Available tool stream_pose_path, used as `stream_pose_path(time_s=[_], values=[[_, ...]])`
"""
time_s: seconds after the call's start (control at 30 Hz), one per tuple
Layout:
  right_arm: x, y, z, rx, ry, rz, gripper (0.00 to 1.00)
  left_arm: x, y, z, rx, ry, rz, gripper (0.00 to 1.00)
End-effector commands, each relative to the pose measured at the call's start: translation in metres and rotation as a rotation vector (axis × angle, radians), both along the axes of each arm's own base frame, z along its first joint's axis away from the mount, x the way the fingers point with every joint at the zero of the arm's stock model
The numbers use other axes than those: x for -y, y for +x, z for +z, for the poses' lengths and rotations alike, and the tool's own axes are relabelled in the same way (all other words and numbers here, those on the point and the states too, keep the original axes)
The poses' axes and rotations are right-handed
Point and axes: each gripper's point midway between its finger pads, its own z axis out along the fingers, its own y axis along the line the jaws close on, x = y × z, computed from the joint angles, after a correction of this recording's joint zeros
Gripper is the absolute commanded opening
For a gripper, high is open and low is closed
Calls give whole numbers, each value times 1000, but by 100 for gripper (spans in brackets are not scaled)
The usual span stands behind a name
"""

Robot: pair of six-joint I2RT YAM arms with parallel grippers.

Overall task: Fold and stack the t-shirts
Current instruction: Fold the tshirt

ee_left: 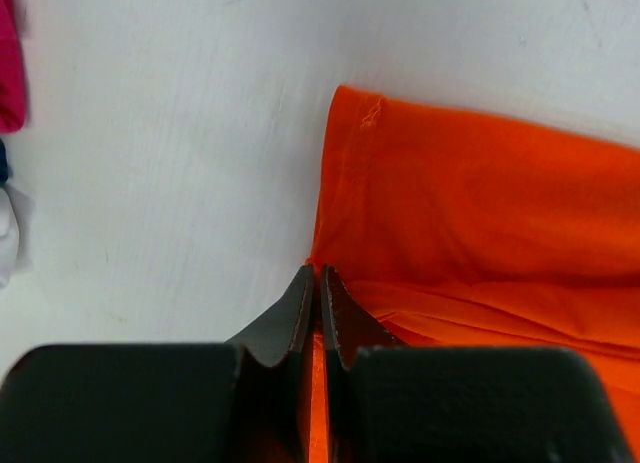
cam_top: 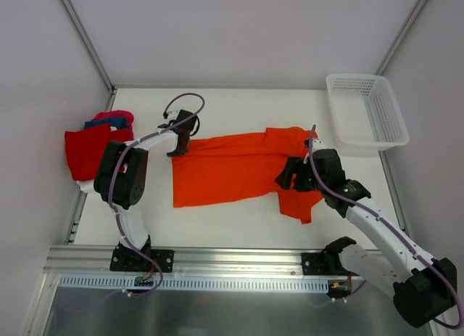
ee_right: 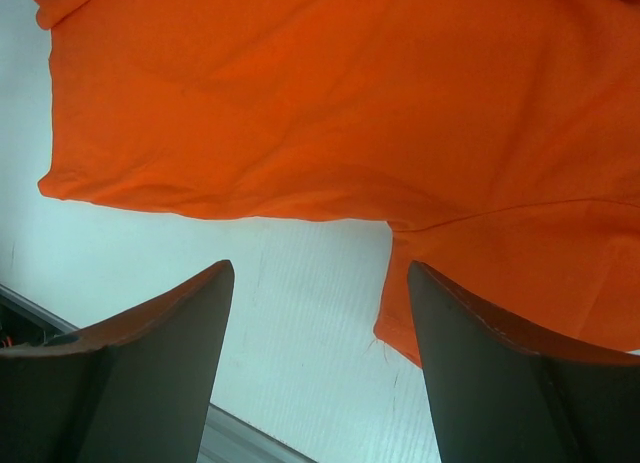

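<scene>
Fold step for the orange t-shirt (cam_top: 232, 169): left pincer (ee_left: 314, 278) clamped on its edge nearest the left side of the desk (cam_top: 239, 220), right pincer (ee_right: 320, 273) spread wide and empty, likely next a grab by the sleeve.

Edge of orange t-shirt (ee_left: 480, 203) nipped in closed left pincer (ee_left: 315, 283), white table (ee_left: 170, 143) beneath, magenta-pink cloth (ee_left: 8, 63) at left border

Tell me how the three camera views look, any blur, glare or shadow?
Top external: even soft light, faint shadows, orange t-shirt crisp. Left wrist: left fingers dark and soft-edged up close, cloth behind sharper. Right wrist: right fingers blurred too, orange cloth fills most of the frame.
</scene>
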Motion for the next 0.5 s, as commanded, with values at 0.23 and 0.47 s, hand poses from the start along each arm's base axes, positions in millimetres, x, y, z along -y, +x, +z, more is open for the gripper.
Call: stream_pose_path(time_s=[0.23,0.47], values=[[-12,7,3,14,41,23,74,9,-51,13,6,-68,10,0],[-13,7,-4,-9,35,24,74,37,-73,10,-4,-69,-63,0]])
